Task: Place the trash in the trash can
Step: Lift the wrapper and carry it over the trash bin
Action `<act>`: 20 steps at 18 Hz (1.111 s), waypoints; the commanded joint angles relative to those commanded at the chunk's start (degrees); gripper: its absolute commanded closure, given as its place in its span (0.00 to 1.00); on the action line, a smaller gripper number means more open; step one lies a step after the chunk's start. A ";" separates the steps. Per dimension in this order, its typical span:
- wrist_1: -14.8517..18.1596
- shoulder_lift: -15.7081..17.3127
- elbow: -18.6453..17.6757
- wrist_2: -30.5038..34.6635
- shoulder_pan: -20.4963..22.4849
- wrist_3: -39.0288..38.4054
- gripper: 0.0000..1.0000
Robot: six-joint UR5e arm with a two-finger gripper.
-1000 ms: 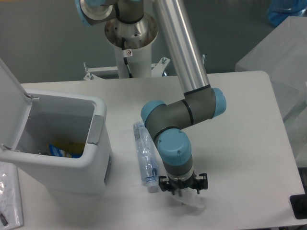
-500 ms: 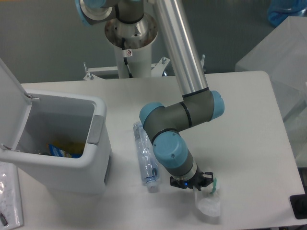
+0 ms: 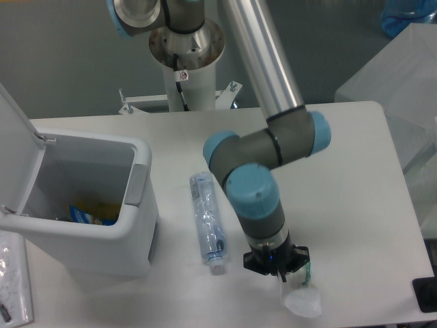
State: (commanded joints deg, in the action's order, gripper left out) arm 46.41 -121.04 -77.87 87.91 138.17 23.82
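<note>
Jaws [image 3: 281, 265] look pinched on the top of the wrapper [image 3: 302, 298] at my five o'clock, and I fear that thin hold slipping before the trash can [image 3: 130, 239].

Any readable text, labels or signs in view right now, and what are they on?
No text is readable.
Small red-and-white sticker on the robot's white base column: too small to read.
Blue and yellow packaging inside the trash can: print too blurred to read.
Bottle: no label visible.

bottle [image 3: 207, 217]: clear bluish, white cap | wrapper [image 3: 302, 298]: white, green bits | bin [image 3: 89, 239]: white, grey panel
</note>
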 joint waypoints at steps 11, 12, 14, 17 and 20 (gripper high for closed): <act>0.53 14.51 -1.93 -21.70 -3.60 -2.37 1.00; 0.61 15.38 -1.93 -24.34 -3.61 -3.51 1.00; 0.70 17.14 -1.93 -29.00 -3.69 -6.05 1.00; 0.88 19.43 -2.46 -34.28 -3.69 -7.91 1.00; 0.97 22.85 -5.78 -36.76 -3.78 -8.00 1.00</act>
State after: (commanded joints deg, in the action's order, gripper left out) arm 47.37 -98.19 -83.66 51.16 134.39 15.82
